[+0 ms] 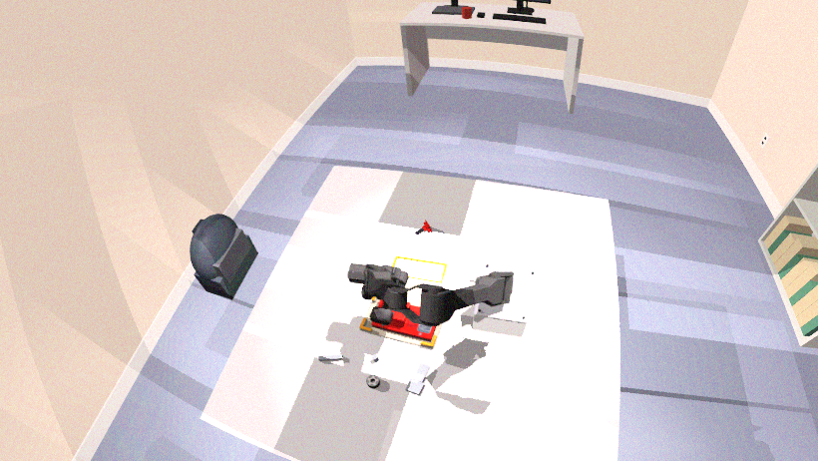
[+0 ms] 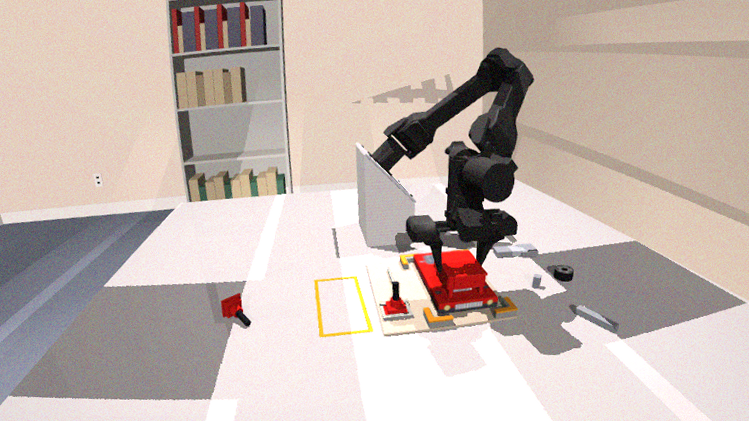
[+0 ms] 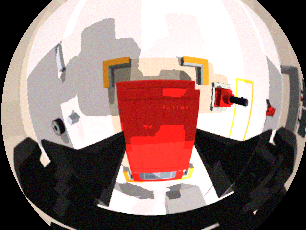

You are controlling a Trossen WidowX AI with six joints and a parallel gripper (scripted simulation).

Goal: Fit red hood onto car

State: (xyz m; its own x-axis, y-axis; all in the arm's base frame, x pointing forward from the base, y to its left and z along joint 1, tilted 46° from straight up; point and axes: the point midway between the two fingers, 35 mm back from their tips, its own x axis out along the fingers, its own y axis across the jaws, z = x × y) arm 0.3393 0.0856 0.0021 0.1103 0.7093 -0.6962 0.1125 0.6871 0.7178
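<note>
The red hood (image 2: 465, 279) (image 3: 157, 117) is held over the front part of the red chassis (image 2: 429, 268) (image 1: 403, 328) and looks roughly level. My gripper (image 2: 461, 266) (image 3: 161, 132) is shut on the hood, one finger at each side. In the exterior view dark space shows under the hood's front between its corners; I cannot tell whether it touches the deck. The pegs, holes and engine block are hidden. The chassis sits between the jig's orange corner brackets (image 2: 438, 316) (image 3: 106, 75). The arm covers most of the hood in the top view.
A red part with a black stick (image 2: 396, 305) (image 3: 225, 97) stands on the jig board beside the chassis. Another red part (image 2: 231, 306) (image 1: 426, 227) lies farther out. A wheel (image 2: 564, 272) (image 1: 372, 381) and a grey bar (image 2: 595, 317) lie opposite. A white box (image 2: 385, 215) stands behind.
</note>
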